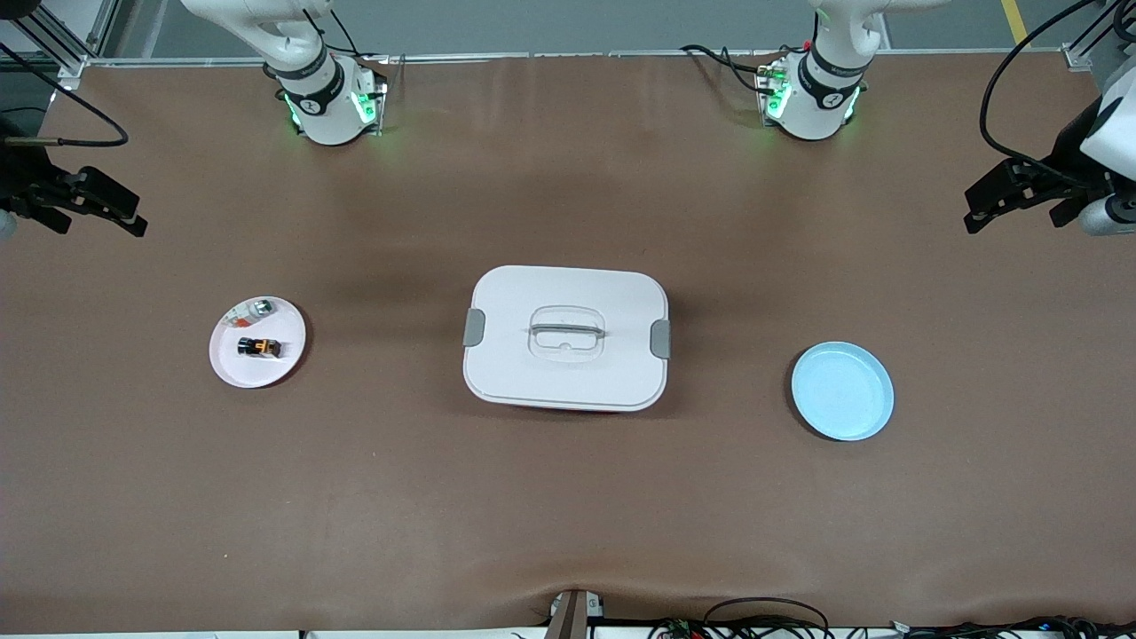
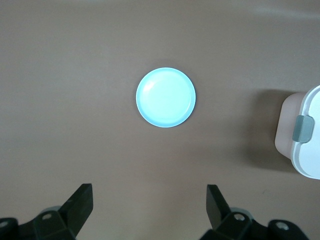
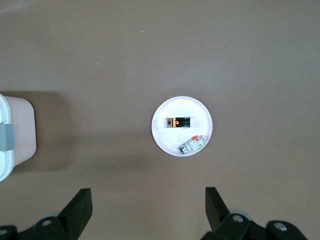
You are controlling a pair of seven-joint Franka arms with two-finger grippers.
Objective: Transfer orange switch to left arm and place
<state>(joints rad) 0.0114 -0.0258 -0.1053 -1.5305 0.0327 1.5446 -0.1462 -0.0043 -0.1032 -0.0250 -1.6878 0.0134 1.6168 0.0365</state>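
On white round plate (image 1: 232, 366): tiny black orange-marked switch (image 1: 258, 347); right gripper (image 3: 148, 210) and left gripper (image 2: 150, 207), jaws wide, empty; descend centred, sparing silver-green part (image 1: 260, 307).

The box (image 1: 566, 337) stands mid-table between the white plate (image 1: 232, 373) and the blue plate (image 1: 843, 391), with bare tabletop (image 1: 568, 506) all around it

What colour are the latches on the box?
Grey latches on the white box; clearest in the front view.
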